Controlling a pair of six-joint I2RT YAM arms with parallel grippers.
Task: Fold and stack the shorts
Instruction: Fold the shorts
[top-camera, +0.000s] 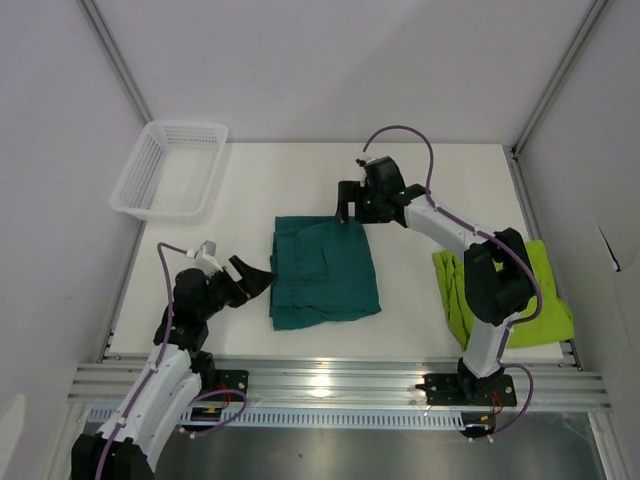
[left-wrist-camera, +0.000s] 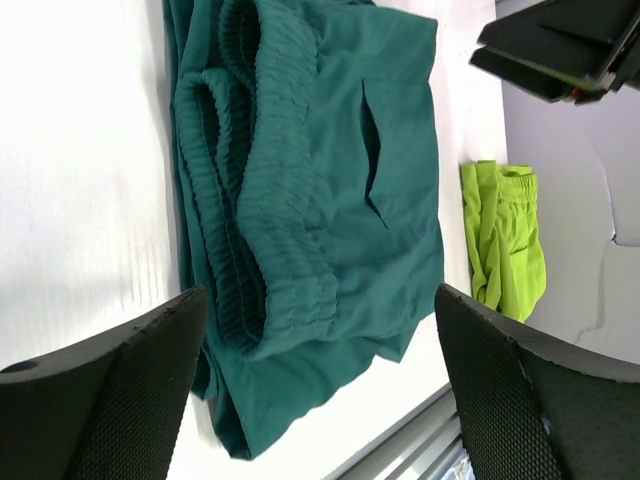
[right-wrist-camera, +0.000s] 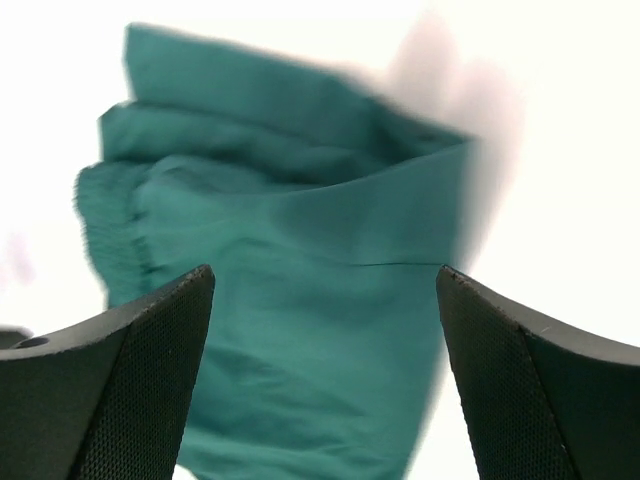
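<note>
Two pairs of shorts lie on the white table (top-camera: 420, 180), well apart. The dark teal shorts (top-camera: 325, 272) sit mid-table as a rough folded square, with the ribbed waistband doubled along the 9 o'clock side in the left wrist view. The right wrist view of them is blurred, so seams and any markings are hard to make out. The lime green shorts (top-camera: 545, 300) lie at 4 o'clock from the teal pair, against the table's near right corner, partly covered by the right arm's elbow. The white mesh basket (top-camera: 168, 168) stands at 10 o'clock, at the far left corner. Bare table runs all round the teal pair, widest toward 9 o'clock. The right gripper (top-camera: 346, 212) hangs over the teal pair's 12 o'clock edge, fingers spread wide and clear of the cloth. The left gripper (top-camera: 255, 275) sits just beside the 9 o'clock edge, spread wide and holding nothing.
</note>
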